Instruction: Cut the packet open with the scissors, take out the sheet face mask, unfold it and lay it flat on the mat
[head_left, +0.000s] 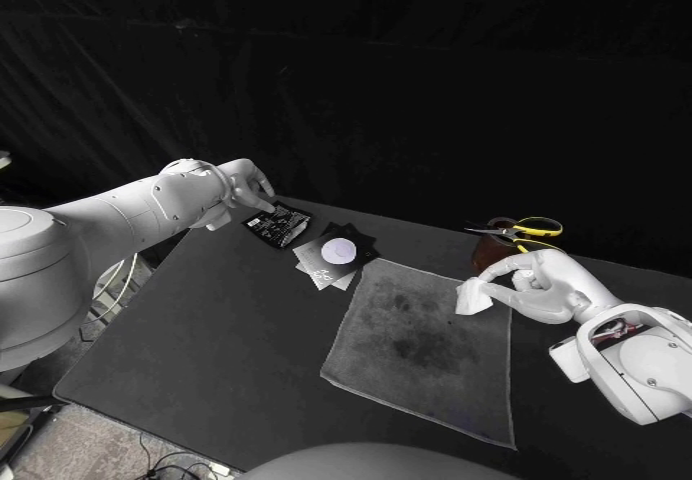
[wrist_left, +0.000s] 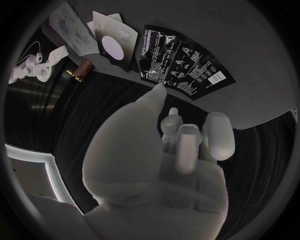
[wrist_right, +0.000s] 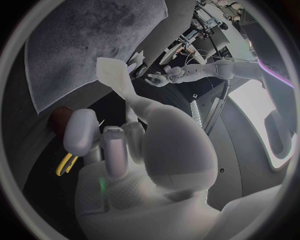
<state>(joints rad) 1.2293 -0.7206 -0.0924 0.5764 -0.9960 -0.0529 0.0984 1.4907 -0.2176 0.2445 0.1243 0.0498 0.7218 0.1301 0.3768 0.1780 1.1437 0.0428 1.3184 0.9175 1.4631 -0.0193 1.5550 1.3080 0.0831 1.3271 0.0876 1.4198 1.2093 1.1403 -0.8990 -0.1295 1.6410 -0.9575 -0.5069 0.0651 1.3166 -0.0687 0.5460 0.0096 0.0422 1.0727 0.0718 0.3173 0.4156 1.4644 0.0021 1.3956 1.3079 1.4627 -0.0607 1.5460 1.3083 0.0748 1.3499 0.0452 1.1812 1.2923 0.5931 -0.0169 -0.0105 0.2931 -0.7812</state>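
Head view: we find the right hand (head_left: 545, 285) pinching the folded sheet mask (head_left: 475, 297) over the right edge of the mat (head_left: 418, 350), which lies leftward of its fingers. The left hand (head_left: 242, 188) curls beside the packet (head_left: 277, 226); we cannot tell its grip.

The dark surface (head_left: 216, 330) carries a grey mat (head_left: 426, 350), spread flat with one corner toward the near edge and a darker mottled patch in its middle. Just beyond the mat's far left corner lies a small overlapping pile: a dark square card with a pale round disc (head_left: 339, 250) on top of pale sheets (head_left: 320, 276). A black printed packet (head_left: 278, 226) lies flat beside it. Near the far right edge, yellow-handled scissors (head_left: 526, 232) rest at a brown block (head_left: 488, 258).
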